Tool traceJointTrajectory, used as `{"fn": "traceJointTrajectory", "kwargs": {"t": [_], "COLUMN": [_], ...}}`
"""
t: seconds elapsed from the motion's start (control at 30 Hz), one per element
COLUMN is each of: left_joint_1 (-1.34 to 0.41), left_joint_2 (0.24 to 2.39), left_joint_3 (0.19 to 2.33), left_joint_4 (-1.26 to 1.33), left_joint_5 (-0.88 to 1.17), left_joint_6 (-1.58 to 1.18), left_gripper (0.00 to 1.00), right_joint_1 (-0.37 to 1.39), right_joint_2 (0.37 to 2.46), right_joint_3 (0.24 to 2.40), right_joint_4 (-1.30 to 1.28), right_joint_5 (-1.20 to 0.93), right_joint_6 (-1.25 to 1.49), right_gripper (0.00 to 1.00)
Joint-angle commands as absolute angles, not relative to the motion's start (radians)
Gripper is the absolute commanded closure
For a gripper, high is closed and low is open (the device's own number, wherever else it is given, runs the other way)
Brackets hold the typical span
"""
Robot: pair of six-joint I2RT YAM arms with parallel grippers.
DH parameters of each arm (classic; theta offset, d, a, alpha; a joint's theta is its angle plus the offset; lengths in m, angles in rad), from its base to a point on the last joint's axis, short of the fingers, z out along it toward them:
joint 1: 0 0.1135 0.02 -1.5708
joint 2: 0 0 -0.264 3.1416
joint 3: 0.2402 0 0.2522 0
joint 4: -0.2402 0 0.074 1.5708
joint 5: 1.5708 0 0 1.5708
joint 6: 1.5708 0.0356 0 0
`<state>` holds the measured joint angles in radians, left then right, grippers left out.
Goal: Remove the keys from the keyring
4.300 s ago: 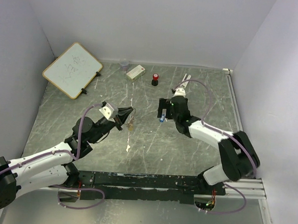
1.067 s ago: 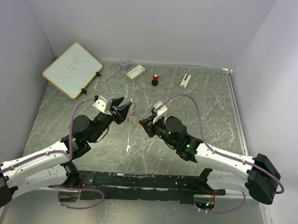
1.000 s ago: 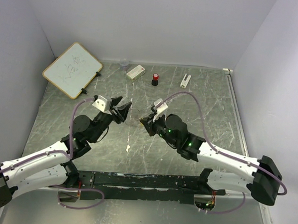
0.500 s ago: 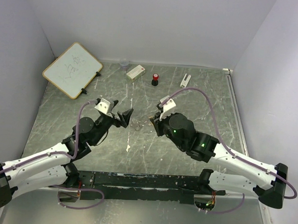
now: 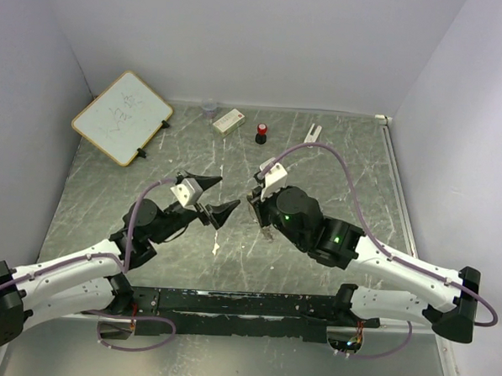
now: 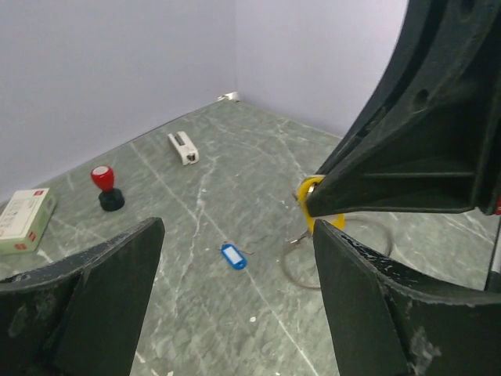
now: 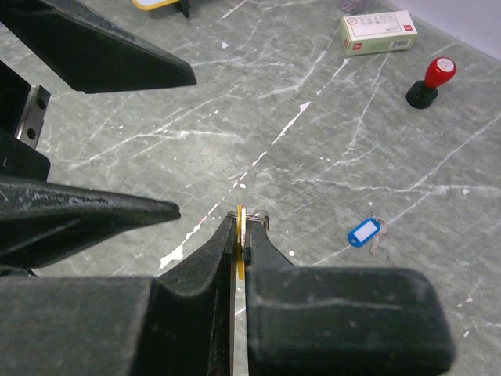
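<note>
The right claw (image 7: 241, 222) was clamped shut on the yellow-headed key (image 7: 242, 244), held edge-on over the grey, marble-patterned tabletop (image 7: 329, 157). The thin wire keyring (image 6: 290, 266) showed just below that key. The left claw (image 5: 229, 192) stood wide open and empty just beside them, while a blue-headed key (image 7: 364, 232) lay flat on the tabletop, apart from the ring.

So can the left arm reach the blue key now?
Probably yes: left gripper open, blue key on bare table ahead; the right gripper, holding the yellow key, crowds one side.
</note>
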<state>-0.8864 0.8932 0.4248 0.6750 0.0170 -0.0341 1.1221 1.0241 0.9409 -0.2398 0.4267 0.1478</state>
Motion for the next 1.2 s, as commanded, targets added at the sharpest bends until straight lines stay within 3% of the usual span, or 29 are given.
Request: {"fn": "traceJointTrajectory", "kwargs": {"t": [0.0, 0.37, 1.17], "left_joint_1": [-0.89, -0.89, -0.891], "left_joint_2": [0.926, 0.967, 1.03], "left_joint_3": [0.435, 0.398, 0.345], "left_joint_4": [0.772, 0.836, 1.015], "left_joint_5": [0.127, 0.17, 0.208], "left_joint_6": [-0.054, -0.021, -0.058], "left_gripper": [0.15, 0.3, 0.3], "right_joint_1": [1.141, 1.16, 1.224], "right_joint_2": [1.027, 1.027, 1.134], "right_joint_3": [0.983, 0.995, 1.226], "right_joint_4": [-0.241, -0.244, -0.529], "right_joint_5": [0.457, 0.475, 0.652], "right_joint_6": [0.123, 0.105, 0.061], "right_gripper": [1.0, 1.0, 1.0]}}
